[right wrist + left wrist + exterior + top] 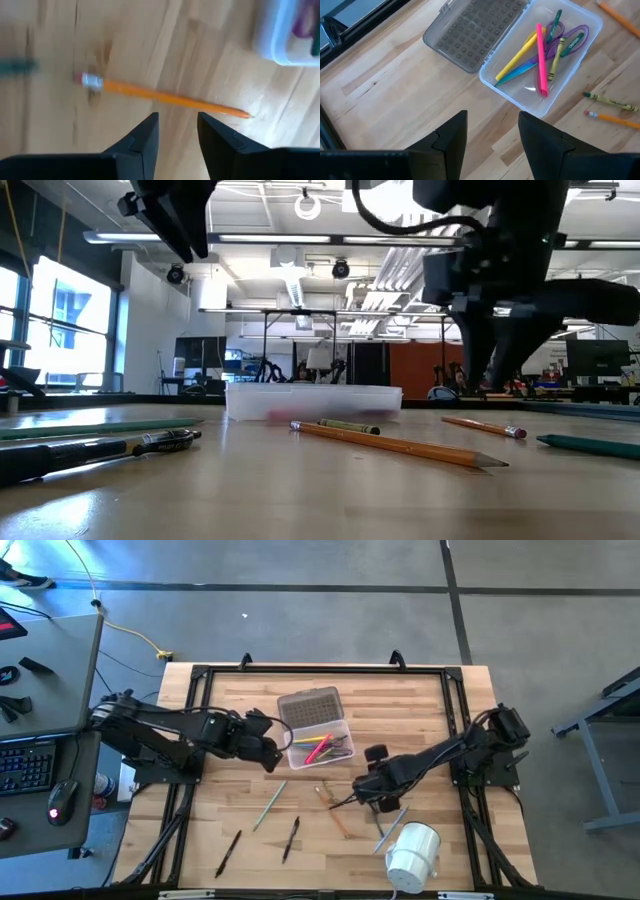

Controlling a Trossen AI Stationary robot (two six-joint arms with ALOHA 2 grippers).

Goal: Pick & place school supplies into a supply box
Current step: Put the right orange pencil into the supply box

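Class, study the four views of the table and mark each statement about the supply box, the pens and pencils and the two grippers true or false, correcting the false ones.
1. The supply box has its lid shut. False: the lid lies open beside it.
2. A pink pen lies inside the box. True.
3. The right gripper is clamped on the orange pencil. False: its fingers are open above the pencil.
4. The left gripper holds nothing. True: it is open near the box.
5. The white roll stands inside the box. False: it sits on the table near the front edge.
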